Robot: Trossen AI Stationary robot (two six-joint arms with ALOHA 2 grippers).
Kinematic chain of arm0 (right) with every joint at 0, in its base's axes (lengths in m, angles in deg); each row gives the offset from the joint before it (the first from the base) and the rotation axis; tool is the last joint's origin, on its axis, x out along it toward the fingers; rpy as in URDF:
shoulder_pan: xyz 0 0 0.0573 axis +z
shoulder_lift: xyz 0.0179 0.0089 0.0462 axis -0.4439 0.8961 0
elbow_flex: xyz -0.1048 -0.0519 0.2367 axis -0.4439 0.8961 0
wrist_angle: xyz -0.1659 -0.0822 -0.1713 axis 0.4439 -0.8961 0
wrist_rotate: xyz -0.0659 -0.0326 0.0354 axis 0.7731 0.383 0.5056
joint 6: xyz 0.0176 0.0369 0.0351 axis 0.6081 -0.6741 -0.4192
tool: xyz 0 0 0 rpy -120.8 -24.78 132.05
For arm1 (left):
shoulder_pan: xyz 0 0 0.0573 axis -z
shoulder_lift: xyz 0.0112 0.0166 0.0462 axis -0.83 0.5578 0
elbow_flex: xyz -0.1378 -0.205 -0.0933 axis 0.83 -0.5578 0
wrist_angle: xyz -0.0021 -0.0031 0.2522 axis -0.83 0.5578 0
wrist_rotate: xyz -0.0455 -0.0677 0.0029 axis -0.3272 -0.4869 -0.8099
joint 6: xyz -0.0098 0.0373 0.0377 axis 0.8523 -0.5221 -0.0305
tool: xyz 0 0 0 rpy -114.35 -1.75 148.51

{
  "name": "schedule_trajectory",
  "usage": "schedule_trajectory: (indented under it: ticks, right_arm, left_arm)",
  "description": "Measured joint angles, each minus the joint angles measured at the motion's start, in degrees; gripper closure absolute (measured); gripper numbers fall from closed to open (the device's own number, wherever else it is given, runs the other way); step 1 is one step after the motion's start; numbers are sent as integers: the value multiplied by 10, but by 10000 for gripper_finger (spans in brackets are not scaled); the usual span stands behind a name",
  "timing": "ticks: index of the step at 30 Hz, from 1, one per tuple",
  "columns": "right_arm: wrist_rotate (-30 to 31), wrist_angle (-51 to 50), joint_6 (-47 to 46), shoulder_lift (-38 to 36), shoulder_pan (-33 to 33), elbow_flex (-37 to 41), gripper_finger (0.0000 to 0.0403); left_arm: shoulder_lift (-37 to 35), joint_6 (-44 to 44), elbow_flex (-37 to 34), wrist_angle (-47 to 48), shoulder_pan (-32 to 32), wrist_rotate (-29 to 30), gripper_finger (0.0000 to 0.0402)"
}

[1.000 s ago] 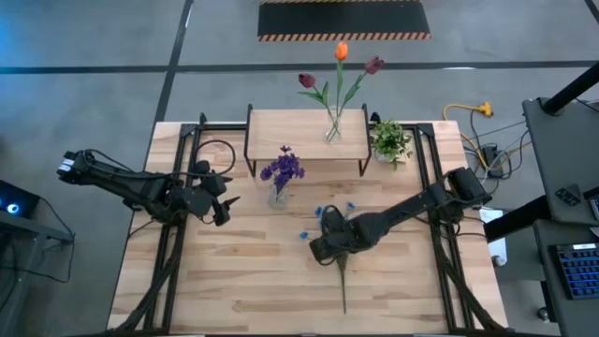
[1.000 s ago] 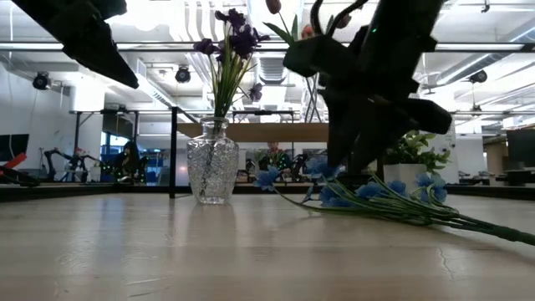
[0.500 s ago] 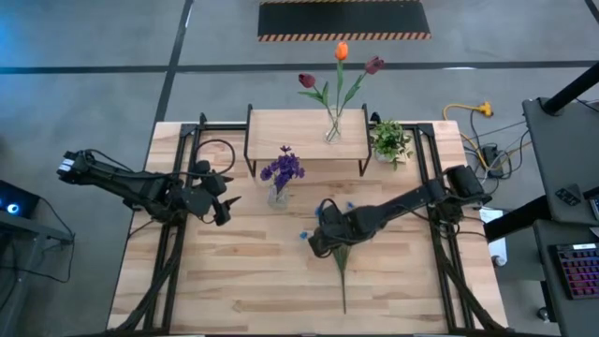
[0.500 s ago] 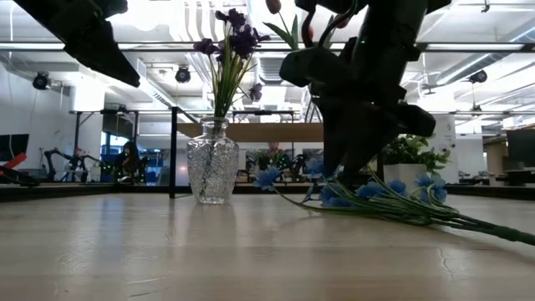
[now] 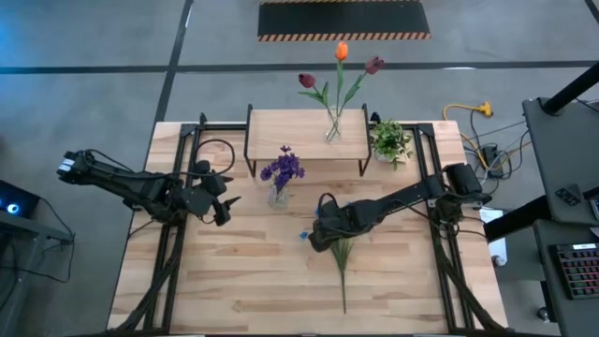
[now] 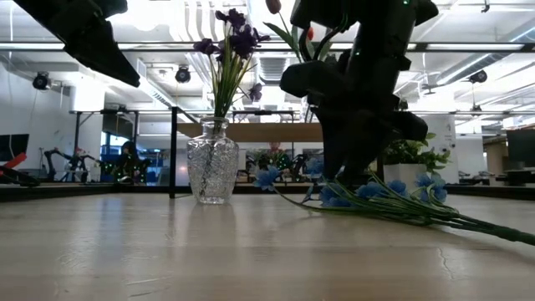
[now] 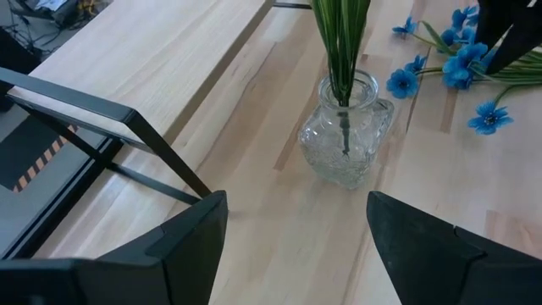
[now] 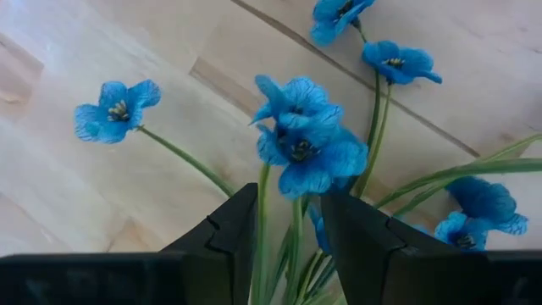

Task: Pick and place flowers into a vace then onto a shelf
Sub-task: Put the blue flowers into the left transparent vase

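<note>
One purple-bunch vase (image 5: 278, 195) beside right pincer (image 5: 316, 236)

- Two glass vases: one on the shelf (image 5: 304, 133) holding tulips (image 5: 340, 73), one on the tabletop (image 5: 243, 271) holding the purple bunch (image 5: 283, 168).
- Three tulips: one orange, one dark red, one maroon.
- One purple bunch, standing in the cut-glass vase (image 7: 346, 138).
- One blue bunch (image 8: 305, 148) lying on the tabletop; about seven blue blooms show in the right wrist view, though some are cut off at the edges, so the count is uncertain.
- One small potted plant (image 5: 390, 140).
- One shelf.
- Two robot arms, each with one gripper: left gripper (image 5: 225, 207), right gripper (image 5: 320, 232).
</note>
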Motion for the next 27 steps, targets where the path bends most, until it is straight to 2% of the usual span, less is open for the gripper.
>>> schedule_trajectory:
  ticks: [6,16,20,27]
  right_arm:
    - [-23,1,14,0,-13,0,280]
    - [-26,4,23,2,-16,0,280]
    - [-32,-2,-3,-7,-11,0,280]
    - [-36,-90,-90,-21,19,-3,280]
  left_arm:
    - [0,0,0,0,0,0,135]
    - [0,1,0,0,0,0,135]
    - [0,1,0,0,0,0,135]
    - [0,1,0,0,0,0,135]
